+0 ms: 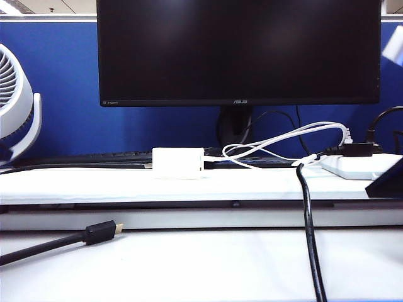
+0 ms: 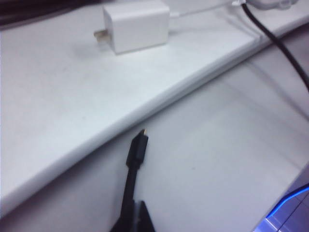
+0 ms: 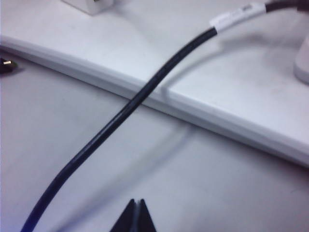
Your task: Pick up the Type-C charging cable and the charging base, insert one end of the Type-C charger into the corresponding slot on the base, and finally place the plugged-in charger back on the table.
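The charging base (image 1: 178,163) rests on the raised ledge of the worktop (image 1: 82,185), below the monitor (image 1: 239,50). Its metal prongs point toward the fan (image 1: 16,104) side. The Type-C charging cable (image 1: 283,139) meets the opposite face of the base and loops away toward the power strip (image 1: 362,165). Whether its plug is fully seated in the slot cannot be confirmed from these views.

Task step, as judged: the base and cable lie on the worktop with nothing gripped, so either the approach has not begun or the final placement is complete. If a pick is still required, the next move calls for opening each end effector and carrying it up over the ledge.

Left end effector (image 2: 136,220): fingers shut together, empty, low over the front surface just behind the black gold-tipped cable (image 2: 137,147). Right end effector (image 3: 136,215): fingers shut together, empty, near the thick black cord (image 3: 145,96) that drapes over the ledge.

View differences:
- The exterior view alone shows the cable loops, monitor and fan; only the right end effector appears in it, at the right edge.
- The left wrist view shows the prongs of the base (image 2: 136,25) clearly.
- The right wrist view shows only a corner of the base (image 3: 91,5) and a white label on the black cord.
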Controlling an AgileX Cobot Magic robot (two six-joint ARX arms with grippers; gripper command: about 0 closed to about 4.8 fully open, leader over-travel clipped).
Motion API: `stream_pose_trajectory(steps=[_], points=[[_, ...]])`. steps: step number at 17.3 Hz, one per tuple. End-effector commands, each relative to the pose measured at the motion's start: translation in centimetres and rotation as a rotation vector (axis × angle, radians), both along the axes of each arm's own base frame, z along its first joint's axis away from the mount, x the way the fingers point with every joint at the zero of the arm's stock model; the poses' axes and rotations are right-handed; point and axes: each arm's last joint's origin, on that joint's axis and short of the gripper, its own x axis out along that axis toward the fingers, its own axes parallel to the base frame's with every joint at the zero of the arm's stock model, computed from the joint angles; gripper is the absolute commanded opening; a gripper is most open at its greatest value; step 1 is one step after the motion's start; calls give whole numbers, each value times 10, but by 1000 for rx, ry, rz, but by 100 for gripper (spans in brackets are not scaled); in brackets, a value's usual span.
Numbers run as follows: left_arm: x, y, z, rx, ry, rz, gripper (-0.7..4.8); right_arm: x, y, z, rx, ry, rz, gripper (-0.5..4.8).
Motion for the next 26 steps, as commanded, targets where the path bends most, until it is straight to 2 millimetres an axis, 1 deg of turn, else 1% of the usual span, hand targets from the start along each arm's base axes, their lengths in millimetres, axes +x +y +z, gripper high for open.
stream_pose_trajectory(steps=[1, 3, 12, 14, 16, 18, 22, 24, 26], points=[[0, 0, -9, 11, 20, 5, -5, 0, 1, 2, 20, -3, 14, -5], [0, 0, -12, 17, 28, 6, -5, 0, 1, 3, 36, 2, 12, -5], [0, 0, -12, 3, 39, 11, -5, 0, 1, 2, 30, 8, 8, -5], [0, 0, -12, 3, 39, 11, -5, -1, 0, -1, 30, 7, 7, -5], [0, 0, -12, 4, 39, 11, -5, -4, -2, -9, 28, 10, 8, -5], [0, 0, -13, 3, 40, 11, -5, -8, -5, -10, 24, 16, 7, -5], [0, 0, -16, -4, 28, 12, -5, -11, -12, 6, 124, -136, -27, -5], [-1, 1, -18, -16, 9, 13, -5, -12, -17, 12, 161, -205, -71, -5], [-1, 5, -18, -43, -18, 30, -5, -11, -27, 19, 193, -284, -154, -5]])
